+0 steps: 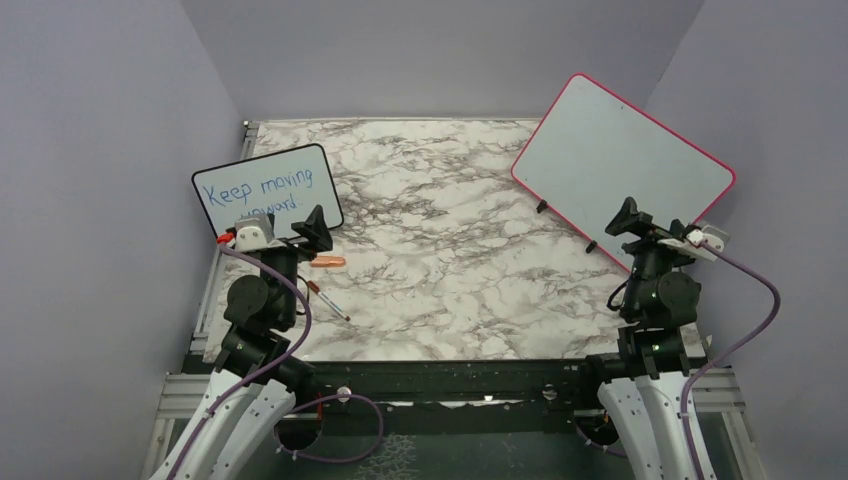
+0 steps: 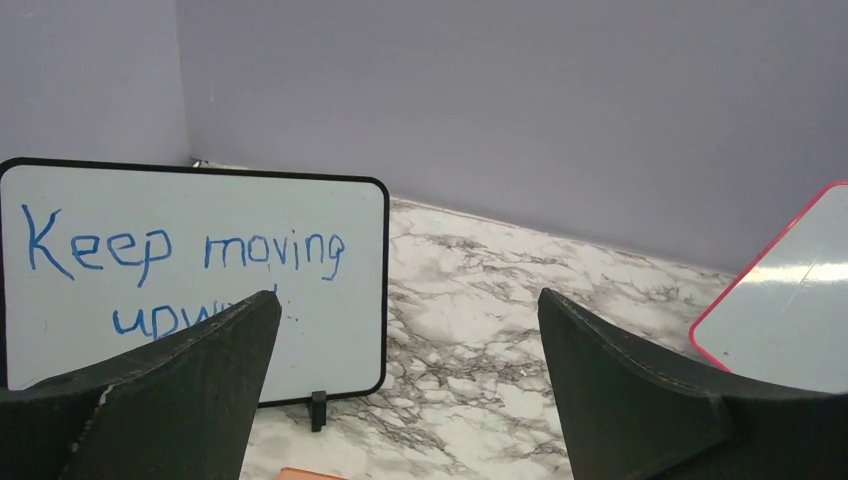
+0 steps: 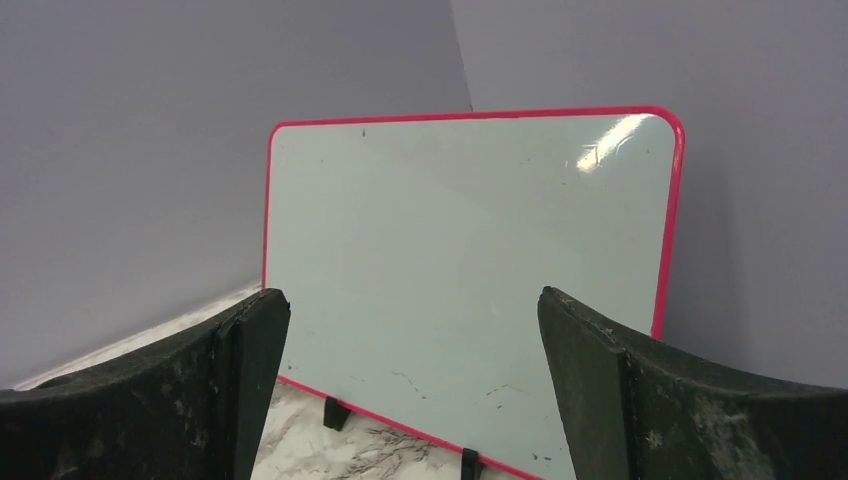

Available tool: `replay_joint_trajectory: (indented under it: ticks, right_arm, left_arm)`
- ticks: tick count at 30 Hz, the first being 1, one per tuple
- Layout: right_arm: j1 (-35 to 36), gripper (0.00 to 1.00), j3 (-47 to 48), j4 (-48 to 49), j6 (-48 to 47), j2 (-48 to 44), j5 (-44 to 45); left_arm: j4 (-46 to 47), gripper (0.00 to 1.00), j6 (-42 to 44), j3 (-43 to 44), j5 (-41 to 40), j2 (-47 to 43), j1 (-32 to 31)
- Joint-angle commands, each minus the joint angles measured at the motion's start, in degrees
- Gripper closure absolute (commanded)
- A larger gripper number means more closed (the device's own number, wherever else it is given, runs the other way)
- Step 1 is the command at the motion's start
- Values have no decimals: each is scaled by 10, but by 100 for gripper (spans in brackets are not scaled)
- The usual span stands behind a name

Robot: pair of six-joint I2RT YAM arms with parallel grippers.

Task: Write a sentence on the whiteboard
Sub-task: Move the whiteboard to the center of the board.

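Note:
The whiteboard (image 1: 620,165) with the thin red-pink frame stands tilted on small black feet at the back right. Its surface is blank, with only faint smudges and no dark red-brown sentence. It fills the right wrist view (image 3: 470,260), and its corner shows in the left wrist view (image 2: 800,310). My right gripper (image 1: 628,218) (image 3: 412,295) is open and empty, just in front of the board without touching it. My left gripper (image 1: 312,232) (image 2: 408,300) is open and empty, at the left in front of the smaller board.
A small black-framed board (image 1: 265,190) (image 2: 190,270) with blue "Keep moving upward" writing stands at the left. A thin marker (image 1: 328,302) and an orange object (image 1: 328,261) (image 2: 310,474) lie on the marble table (image 1: 450,260) beside the left arm. Purple walls enclose the table.

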Motion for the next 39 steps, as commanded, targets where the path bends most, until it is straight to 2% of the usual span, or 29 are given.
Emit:
replay_joint_trajectory:
  ticks: [1, 13, 17, 22, 30, 33, 39]
  right_arm:
    - [-4, 0, 3, 5, 10, 7, -15]
    - [-4, 0, 57, -71, 56, 86, -50]
    - [-4, 1, 87, -107, 55, 143, -92]
    - [-4, 2, 124, -153, 98, 232, -127]
    - [-2, 2, 168, -184, 187, 390, -138]
    - [12, 2, 183, -192, 219, 447, -112]
    - [86, 3, 232, -206, 268, 553, -5]
  left_arm:
    - [21, 1, 6, -6, 28, 2, 3]
    - [-4, 1, 31, 1, 26, -5, 3]
    - [-35, 1, 24, 12, 13, -11, 3]
    - [-82, 1, 30, 26, 20, -4, 3]
    - [-73, 1, 38, 22, 37, 12, -1]
    - [-75, 1, 35, 23, 29, 12, -8]
    - [-68, 1, 38, 18, 27, 13, -25]
